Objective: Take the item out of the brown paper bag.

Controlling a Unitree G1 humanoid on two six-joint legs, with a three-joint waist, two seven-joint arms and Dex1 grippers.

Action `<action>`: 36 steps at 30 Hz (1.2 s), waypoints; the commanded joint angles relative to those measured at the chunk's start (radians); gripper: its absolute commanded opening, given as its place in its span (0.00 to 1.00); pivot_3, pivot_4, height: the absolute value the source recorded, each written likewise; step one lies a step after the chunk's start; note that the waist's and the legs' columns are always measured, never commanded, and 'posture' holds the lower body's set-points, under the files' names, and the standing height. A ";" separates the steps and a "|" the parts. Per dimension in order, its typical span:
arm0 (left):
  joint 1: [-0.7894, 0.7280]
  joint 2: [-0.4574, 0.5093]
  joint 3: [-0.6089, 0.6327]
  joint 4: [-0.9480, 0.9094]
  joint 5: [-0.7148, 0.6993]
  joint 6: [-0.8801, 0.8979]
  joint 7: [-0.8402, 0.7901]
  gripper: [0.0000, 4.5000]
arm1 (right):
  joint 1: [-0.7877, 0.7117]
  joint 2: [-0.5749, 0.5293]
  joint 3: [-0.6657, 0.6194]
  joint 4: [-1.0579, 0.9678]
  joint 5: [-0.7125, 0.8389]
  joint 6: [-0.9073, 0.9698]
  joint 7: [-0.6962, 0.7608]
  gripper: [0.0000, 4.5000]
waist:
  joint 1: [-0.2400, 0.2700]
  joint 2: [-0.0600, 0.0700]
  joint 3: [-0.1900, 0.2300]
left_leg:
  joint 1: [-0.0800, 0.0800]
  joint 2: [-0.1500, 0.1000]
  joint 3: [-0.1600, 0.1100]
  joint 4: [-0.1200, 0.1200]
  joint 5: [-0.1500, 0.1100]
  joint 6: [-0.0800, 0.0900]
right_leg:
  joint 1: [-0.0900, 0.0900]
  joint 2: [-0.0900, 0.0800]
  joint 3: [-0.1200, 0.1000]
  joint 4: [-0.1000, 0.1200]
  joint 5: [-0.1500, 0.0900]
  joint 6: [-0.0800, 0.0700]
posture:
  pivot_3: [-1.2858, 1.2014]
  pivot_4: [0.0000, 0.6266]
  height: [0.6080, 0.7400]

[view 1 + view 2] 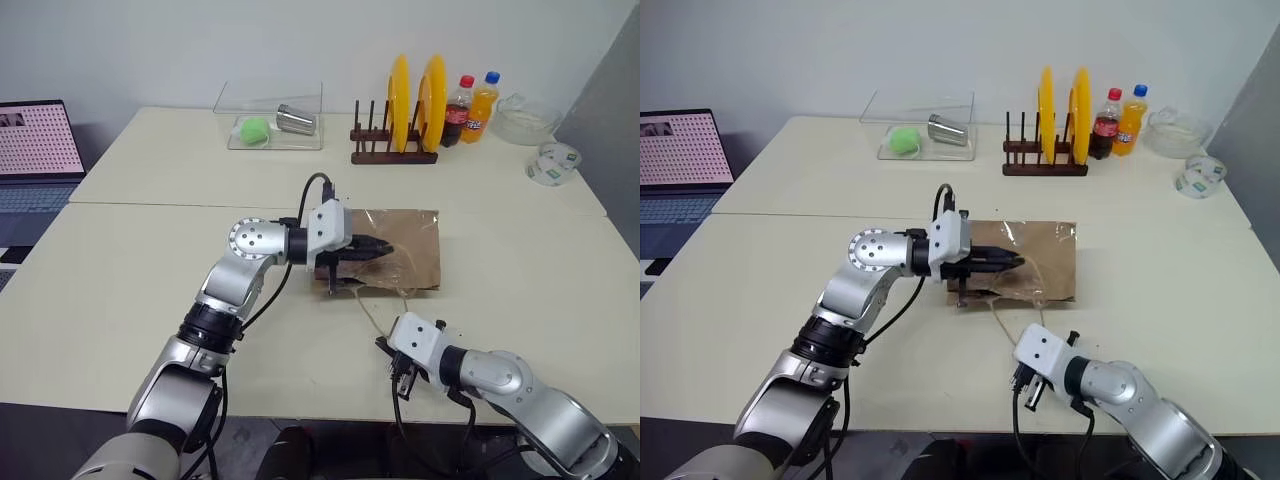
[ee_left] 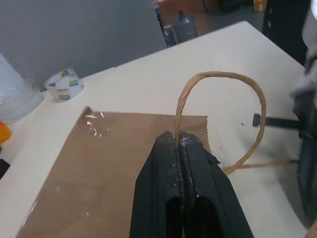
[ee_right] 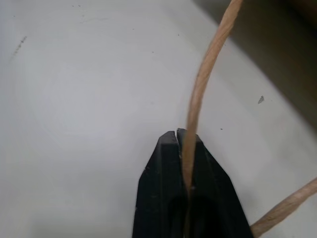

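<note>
The pale counter carries everything, and the brown paper bag lies flat near its middle, creased, with a shiny strip of clear tape on its upper face. The item is not visible; whether it is inside the bag cannot be told.

The left gripper reaches over the bag's near edge from the robot's left. In the left wrist view its fingers are pressed together on one twisted-paper handle, which arches up in a loop above the bag's serrated mouth. The right gripper sits close to the counter's front edge, well short of the bag. In the right wrist view its fingers are clamped on the second handle, a tan cord that runs from the bag's near edge toward that gripper.

Along the far side stand a clear tray holding a green ball and a metal cup, a wooden rack with two yellow plates, a cola bottle, an orange soda bottle, a glass bowl and a roll of tape. A laptop is at the far left.
</note>
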 commanded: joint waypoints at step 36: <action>-0.534 -0.083 0.204 0.545 0.022 -0.136 0.173 0.00 | 0.041 0.008 0.054 0.063 -0.179 0.009 0.107 0.01 | -0.001 -0.002 -0.001 | -0.001 -0.001 0.000 0.001 0.001 -0.002 | 0.000 -0.001 0.000 -0.001 0.001 0.001 | 0.52 0.24 1.00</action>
